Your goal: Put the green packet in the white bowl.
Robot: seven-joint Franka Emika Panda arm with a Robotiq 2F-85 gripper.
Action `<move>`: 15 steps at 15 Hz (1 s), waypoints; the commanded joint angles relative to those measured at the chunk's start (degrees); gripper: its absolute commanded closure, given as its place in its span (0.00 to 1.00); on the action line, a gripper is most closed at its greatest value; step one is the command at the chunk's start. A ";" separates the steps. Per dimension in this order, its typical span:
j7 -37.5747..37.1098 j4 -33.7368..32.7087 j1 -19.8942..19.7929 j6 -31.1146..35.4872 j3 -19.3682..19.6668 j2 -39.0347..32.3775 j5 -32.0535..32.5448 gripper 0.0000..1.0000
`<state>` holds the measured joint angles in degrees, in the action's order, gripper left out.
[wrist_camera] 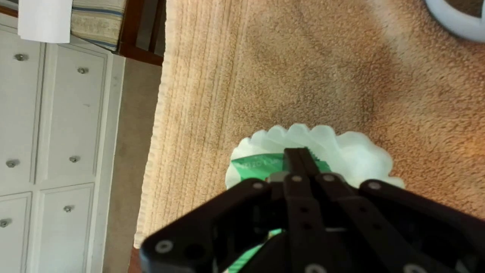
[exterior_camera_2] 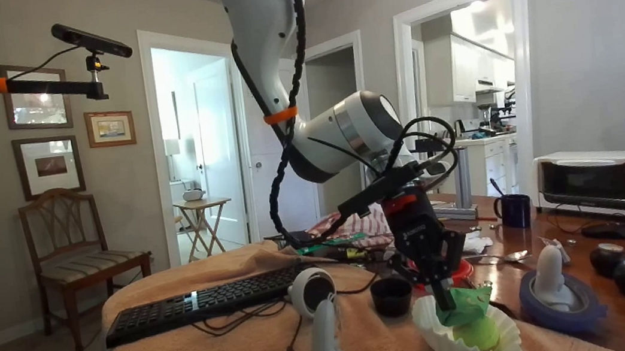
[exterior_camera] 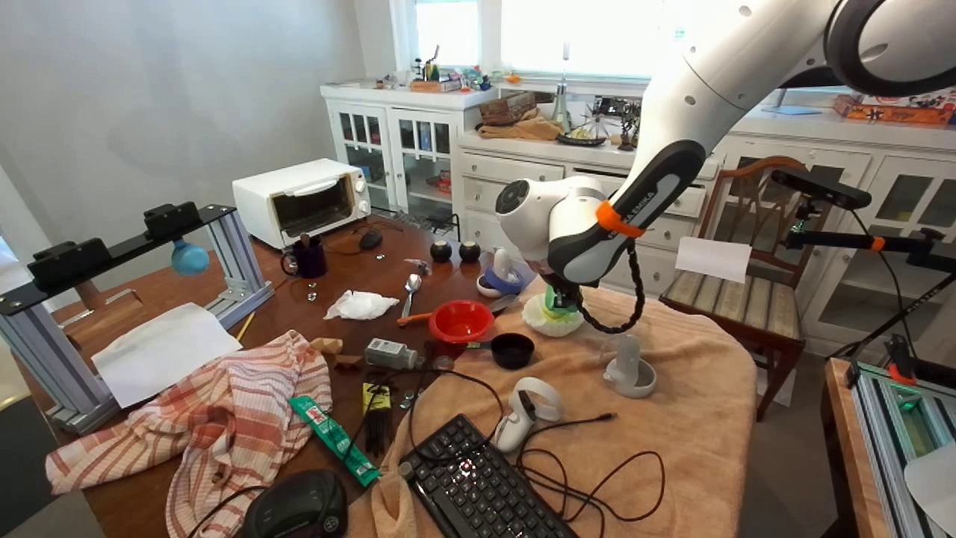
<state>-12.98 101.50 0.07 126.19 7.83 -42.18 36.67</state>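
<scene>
The white bowl has a scalloped rim and stands on the tan towel; it also shows in an exterior view and the wrist view. A pale yellowish-green rounded patch shows inside it. The green packet is at the bowl's opening, its lower part within the rim; it also shows in the wrist view. My gripper points down over the bowl with its fingertips together on the packet; it also shows in the wrist view. Whether the packet touches the bowl is hard to tell.
A red bowl and a black cup stand beside the white bowl. White controllers lie on the towel, and another sits in a blue ring. A keyboard with loose cables lies near the table's edge.
</scene>
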 commanded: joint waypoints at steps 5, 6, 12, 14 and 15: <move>3.55 -2.85 1.68 1.56 -0.24 -3.56 -0.61 1.00; 3.74 -2.98 1.65 1.47 -0.20 -3.64 -0.89 0.74; 3.55 -2.73 1.98 2.50 0.81 -1.79 0.16 0.36; 4.16 -1.91 2.25 5.27 0.82 -0.19 1.42 0.23; 3.69 -1.58 2.44 6.99 1.01 0.63 1.84 0.14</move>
<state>-9.76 98.58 1.59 129.26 8.08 -43.82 37.18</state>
